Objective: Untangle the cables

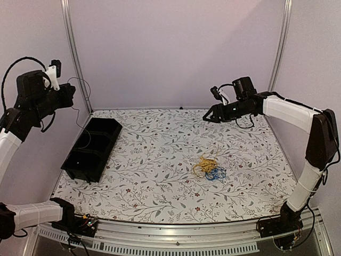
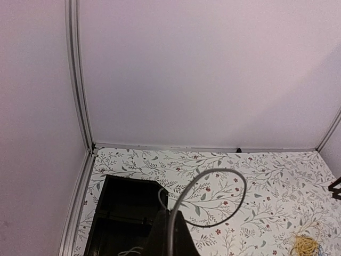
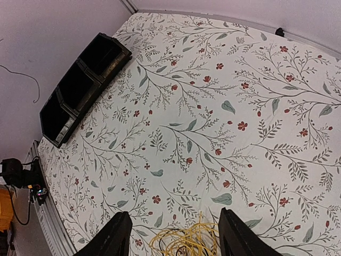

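Left gripper: raised at far left, jaws closed on a pale cable that loops out from between them.
Black bin: left side of the table.
Cable bundle, yellow and blue: lying right of centre on the table.
Right gripper: raised at far right, jaws wide apart, holding nothing.

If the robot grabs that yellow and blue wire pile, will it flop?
Probably floppy: the cables lie in loose loops. Likely light, being so thin. A tug may lift the whole clump, since yellow and blue strands overlap.
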Motion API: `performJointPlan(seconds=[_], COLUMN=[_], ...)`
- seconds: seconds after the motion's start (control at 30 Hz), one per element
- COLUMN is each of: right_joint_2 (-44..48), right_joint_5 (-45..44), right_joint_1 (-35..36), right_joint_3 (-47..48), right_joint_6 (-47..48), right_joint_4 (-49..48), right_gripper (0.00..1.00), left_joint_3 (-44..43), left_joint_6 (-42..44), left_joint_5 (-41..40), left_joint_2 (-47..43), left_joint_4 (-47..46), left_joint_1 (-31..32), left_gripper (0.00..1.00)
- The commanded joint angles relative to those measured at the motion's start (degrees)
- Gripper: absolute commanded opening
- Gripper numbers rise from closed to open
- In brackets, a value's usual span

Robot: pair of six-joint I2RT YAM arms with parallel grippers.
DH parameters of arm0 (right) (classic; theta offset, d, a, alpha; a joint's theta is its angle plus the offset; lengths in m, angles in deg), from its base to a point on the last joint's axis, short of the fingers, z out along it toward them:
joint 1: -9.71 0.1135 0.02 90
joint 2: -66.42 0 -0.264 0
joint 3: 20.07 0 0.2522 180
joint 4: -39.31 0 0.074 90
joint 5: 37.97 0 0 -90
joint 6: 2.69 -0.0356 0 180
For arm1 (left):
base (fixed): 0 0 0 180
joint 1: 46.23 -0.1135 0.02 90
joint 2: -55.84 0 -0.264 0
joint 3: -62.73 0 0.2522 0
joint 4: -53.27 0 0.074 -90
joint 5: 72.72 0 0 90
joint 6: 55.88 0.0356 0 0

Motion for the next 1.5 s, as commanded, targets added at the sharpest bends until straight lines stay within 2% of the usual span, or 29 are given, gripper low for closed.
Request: performJointPlan(seconds=[0.0,0.3,0.43,0.57,0.7,0.87,1.13,1.33,1.47], right_joint_2=[1.79,1.49,0.98,0.45,0.01,0.11,0.62,-0.14,-0.41], right_joint_5=[-0.17,-0.31,-0.14,-0.13,-0.13,-0.34,-0.75,-0.07,0.47], right_joint_1=[-0.38,-0.39,-0.36,-0.33,-0.37,-0.35,-0.46,-0.46,-0.51], right_joint_3=[-0.68,-0.82,-0.78,-0.36,-0.25,-0.37,-1.13,-0.52,-0.69], right_joint_6=[0.44,0.53,0.56,0.76,0.95,1.47,2.43,2.49,2.25], right_joint_4=[-0.66,-0.93,-1.02,-0.88,-0.83,-0.80,-0.75,-0.66,-0.84], right_gripper=[0.60,0.61,0.61,0.61,0.61,0.61,0.61,0.62,0.62], left_joint_3=[1.72,14.45,17.84,18.45,15.62,15.85,20.52,21.87,21.52], left_joint_6=[0.25,-1.54,-1.38,-2.09,-6.84,-16.06,-27.08,-31.24,-32.92], left_joint_5=[0.69,4.13,4.64,7.26,12.20,12.71,11.40,8.06,4.78], left_joint_2=[1.06,-5.20,-7.28,-5.77,-0.23,4.12,-4.07,-4.20,-0.54], left_joint_4=[0.40,-2.55,-0.37,4.77,12.41,21.39,24.96,29.55,31.93], left_joint_1=[-1.46,-7.38,-9.49,-12.14,-13.77,-13.73,-13.77,-13.75,-13.75], left_gripper=[0.00,0.00,0.00,0.00,0.00,0.00,0.00,0.00,0.00])
